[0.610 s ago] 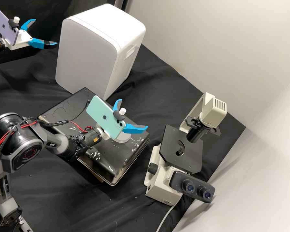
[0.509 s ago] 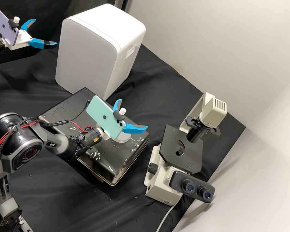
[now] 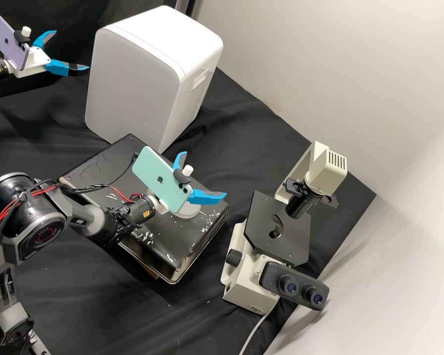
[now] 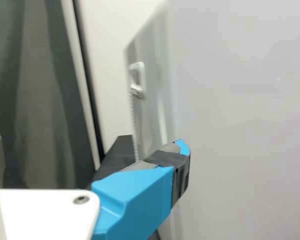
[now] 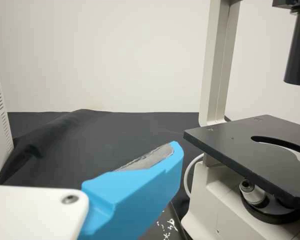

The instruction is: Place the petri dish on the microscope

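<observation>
Close in front, one of the blue fingers (image 5: pixel 140 190). Beyond it the microscope (image 5: pixel 212 215): black stage (image 5: pixel 245 145) with a round opening, objective (image 5: pixel 249 190) beneath, white pillar (image 5: pixel 217 65) rising. Black-draped table (image 5: pixel 90 135), pale wall (image 5: pixel 100 50) behind.

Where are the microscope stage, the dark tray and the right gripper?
microscope stage (image 3: pixel 291 244), high view, bare black plate beside its opening.
dark tray (image 3: pixel 108 162), high view, bare part of its surface.
right gripper (image 3: pixel 205 175), high view, midway between its open blue fingertips.
</observation>
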Action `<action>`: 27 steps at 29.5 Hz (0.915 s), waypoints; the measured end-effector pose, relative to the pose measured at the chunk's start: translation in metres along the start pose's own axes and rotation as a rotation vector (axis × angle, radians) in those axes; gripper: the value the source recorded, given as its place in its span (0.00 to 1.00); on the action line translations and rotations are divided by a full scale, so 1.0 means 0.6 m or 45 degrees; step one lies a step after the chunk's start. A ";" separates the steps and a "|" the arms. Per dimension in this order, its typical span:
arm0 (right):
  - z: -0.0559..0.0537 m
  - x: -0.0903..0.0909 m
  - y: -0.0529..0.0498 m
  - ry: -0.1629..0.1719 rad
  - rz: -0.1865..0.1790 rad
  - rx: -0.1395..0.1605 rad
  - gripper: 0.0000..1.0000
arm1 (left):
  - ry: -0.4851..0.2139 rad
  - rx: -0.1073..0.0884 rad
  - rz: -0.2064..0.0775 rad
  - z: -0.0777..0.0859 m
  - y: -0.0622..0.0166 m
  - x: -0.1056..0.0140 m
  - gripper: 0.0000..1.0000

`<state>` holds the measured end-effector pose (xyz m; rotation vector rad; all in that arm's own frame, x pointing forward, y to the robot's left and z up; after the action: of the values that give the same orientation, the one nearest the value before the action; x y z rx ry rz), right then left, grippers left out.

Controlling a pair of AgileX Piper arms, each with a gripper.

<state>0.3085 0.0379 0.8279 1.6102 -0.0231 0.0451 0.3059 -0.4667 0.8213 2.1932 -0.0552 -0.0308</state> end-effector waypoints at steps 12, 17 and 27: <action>0.000 0.000 0.000 0.000 0.000 0.000 1.00 | -0.228 0.008 0.006 0.071 -0.005 -0.066 1.00; 0.000 0.000 0.000 0.000 0.000 0.000 1.00 | -0.277 0.010 -0.005 0.079 -0.021 -0.093 1.00; 0.000 0.000 0.000 0.000 0.000 0.000 1.00 | -0.423 0.021 -0.060 0.106 -0.054 -0.139 1.00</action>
<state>0.3085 0.0379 0.8279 1.6102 -0.0231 0.0451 0.2209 -0.4953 0.7582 2.1851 -0.1906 -0.4227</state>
